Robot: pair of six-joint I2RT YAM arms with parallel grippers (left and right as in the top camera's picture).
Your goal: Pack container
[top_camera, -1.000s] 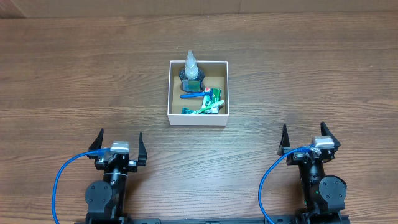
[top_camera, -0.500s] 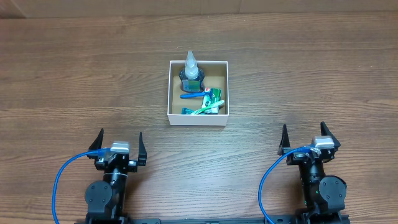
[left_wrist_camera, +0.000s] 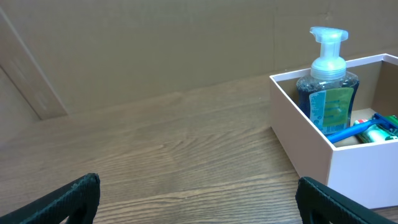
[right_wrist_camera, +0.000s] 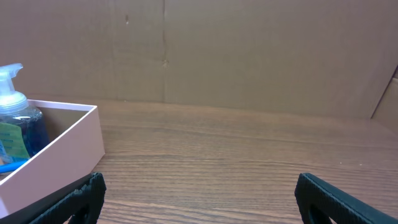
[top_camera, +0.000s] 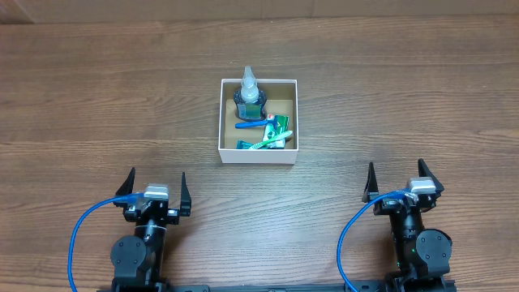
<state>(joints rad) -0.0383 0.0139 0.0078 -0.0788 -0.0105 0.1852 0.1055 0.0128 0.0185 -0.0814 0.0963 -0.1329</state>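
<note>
The container (top_camera: 258, 154), a small square white box with a brown inside, sits at the table's middle. In it stand a blue soap pump bottle (top_camera: 249, 93), a blue razor (top_camera: 253, 123) and green-and-white packets (top_camera: 272, 138). The left wrist view shows the container (left_wrist_camera: 305, 134) at right with the bottle (left_wrist_camera: 328, 87). The right wrist view shows the container (right_wrist_camera: 56, 155) at left with the bottle (right_wrist_camera: 15, 124). My left gripper (top_camera: 156, 188) and right gripper (top_camera: 399, 178) rest open and empty near the front edge, well apart from the container.
A brown cardboard wall (left_wrist_camera: 155, 43) stands behind the wooden table (top_camera: 389, 89). Blue cables (top_camera: 81, 231) run from each gripper at the front.
</note>
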